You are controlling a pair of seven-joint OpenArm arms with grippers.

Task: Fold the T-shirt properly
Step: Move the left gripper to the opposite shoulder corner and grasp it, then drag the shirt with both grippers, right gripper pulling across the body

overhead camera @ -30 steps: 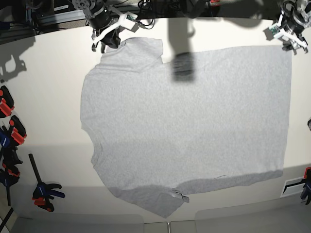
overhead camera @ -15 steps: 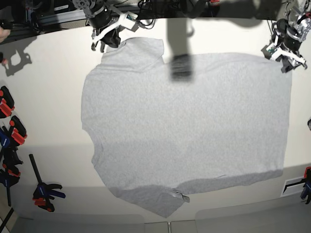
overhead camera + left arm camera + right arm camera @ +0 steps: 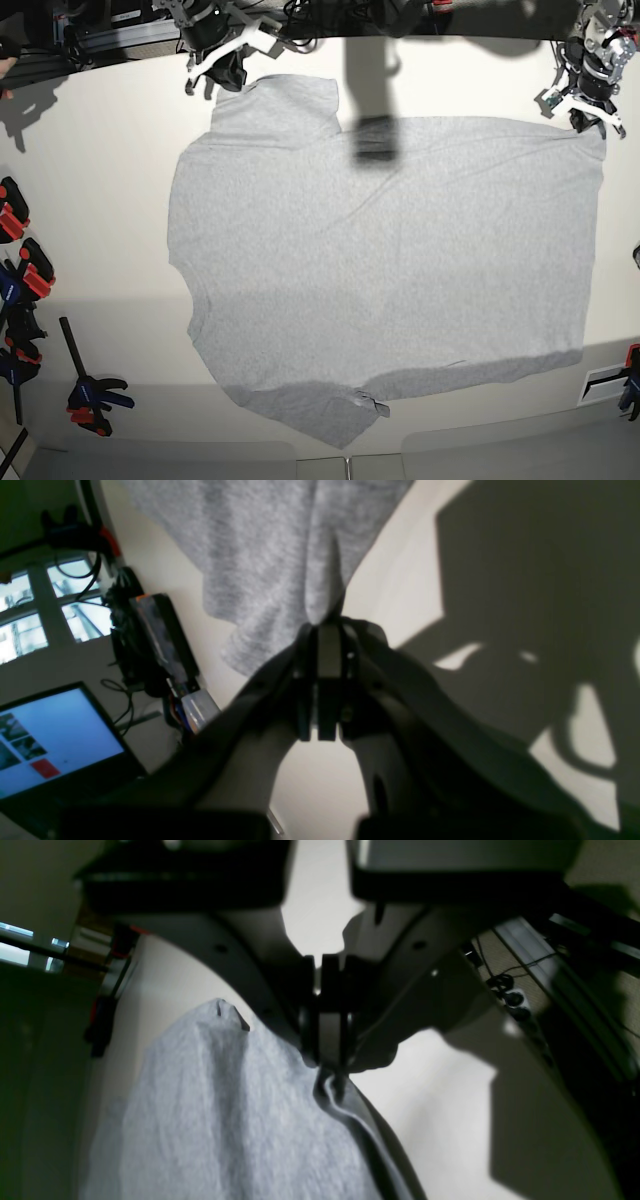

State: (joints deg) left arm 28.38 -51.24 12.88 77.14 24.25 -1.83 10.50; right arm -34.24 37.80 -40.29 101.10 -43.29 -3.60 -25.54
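The light grey T-shirt (image 3: 380,270) lies spread flat on the white table (image 3: 100,180), plain side up. My left gripper (image 3: 585,115) is at the shirt's far right corner, shut on a pinch of the fabric. In the left wrist view (image 3: 327,630) the cloth (image 3: 270,545) peaks up into the closed jaws. My right gripper (image 3: 222,78) is at the far left corner by the sleeve, shut on the shirt's edge. In the right wrist view (image 3: 327,1062) the cloth (image 3: 225,1120) hangs folded from it.
Several orange-and-black clamps (image 3: 25,270) lie along the table's left edge, with one more (image 3: 92,395) at the lower left. Another clamp (image 3: 630,385) sits at the right edge. A dark shadow (image 3: 375,140) falls on the shirt's far middle. A lit monitor (image 3: 50,740) stands beside the table.
My left gripper moved the shirt's far right corner slightly toward the front. My right gripper shifted slightly farther back, pulling the sleeve corner with it.
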